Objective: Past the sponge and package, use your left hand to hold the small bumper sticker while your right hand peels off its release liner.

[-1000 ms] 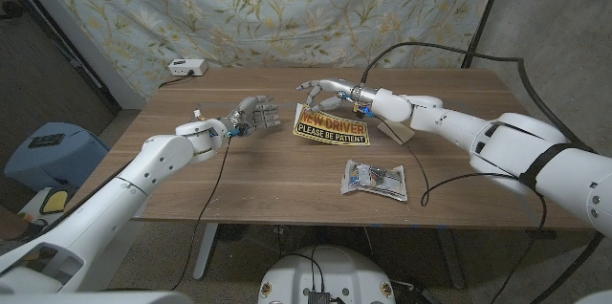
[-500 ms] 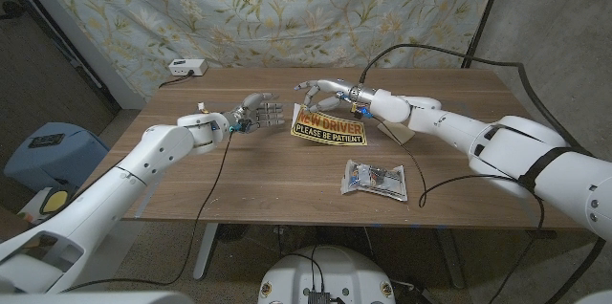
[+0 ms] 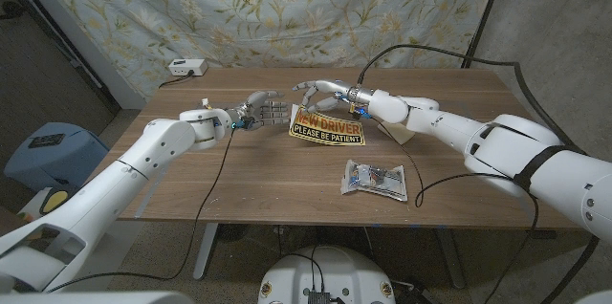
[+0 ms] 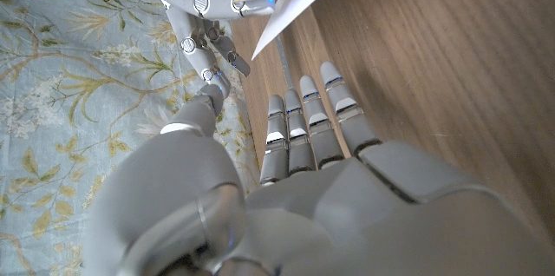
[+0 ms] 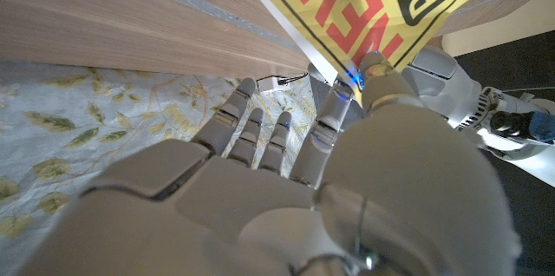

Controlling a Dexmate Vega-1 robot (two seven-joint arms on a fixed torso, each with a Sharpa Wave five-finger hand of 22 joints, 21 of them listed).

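So the right hand (image 3: 325, 93) has the bumper sticker (image 3: 328, 125) pinched by its top edge, thumb on one side and fingers on the other, and it's holding it up tilted so the yellow face with the red "NEW DRIVER" and the black "PLEASE BE PATIENT" strip points toward the robot. The lower edge of the sticker looks like it's touching or right above the wooden table (image 3: 268, 184), can't really say which. From the right wrist view you can see the sticker (image 5: 364, 7) up close right at the fingertips (image 5: 375, 61), with its white edge running along the tabletop. The left hand (image 3: 262, 111) is just beside the sticker's near-left edge, fingers straight and held together, palm turned up and fingertips pointing at the sticker, not gripping anything; it's close but I see a small gap between it and the sticker in the head view. In the left wrist view its fingers (image 4: 312, 120) reach toward the right hand's fingers (image 4: 204, 29) and a white corner of the sticker (image 4: 290, 7) sits just past them. The package (image 3: 375, 179), a clear crinkly bag with stuff in it, lies on the table well on the robot's side of the right hand. A white power strip (image 3: 186, 68) sits at the far corner beyond the left hand.
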